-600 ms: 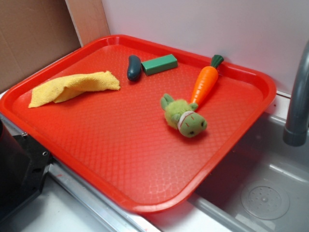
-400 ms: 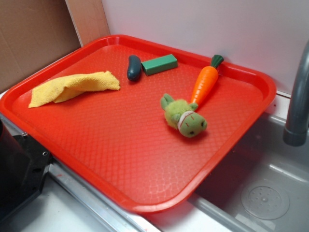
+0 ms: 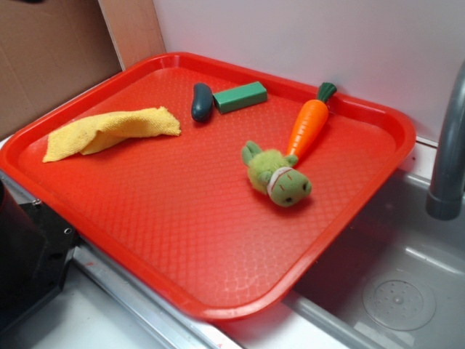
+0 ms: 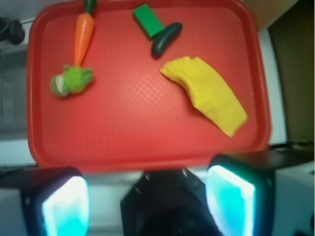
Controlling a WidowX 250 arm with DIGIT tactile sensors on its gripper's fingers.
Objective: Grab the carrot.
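The carrot point(image 3: 307, 127) is bright orange with a dark green stem top. It lies near the far right rim of the red tray point(image 3: 182, 291), its tip touching the fuzzy green plush animal point(image 3: 276, 176). In the wrist view the carrot point(image 4: 82, 37) lies at the upper left, above the plush point(image 4: 70, 81). My gripper point(image 4: 147, 201) is open and empty, high above the tray's near edge, far from the carrot. Its two pads point(image 4: 65, 206) glow cyan. The gripper does not show in the exterior view.
A dark green pickle-shaped toy point(image 3: 202, 101) and a green block point(image 3: 240, 97) lie at the tray's back. A yellow cloth point(image 3: 109, 131) lies at the left. A grey faucet point(image 3: 449, 145) stands over the sink point(image 3: 399, 291) at right. A black robot base point(image 3: 25, 254) sits at lower left.
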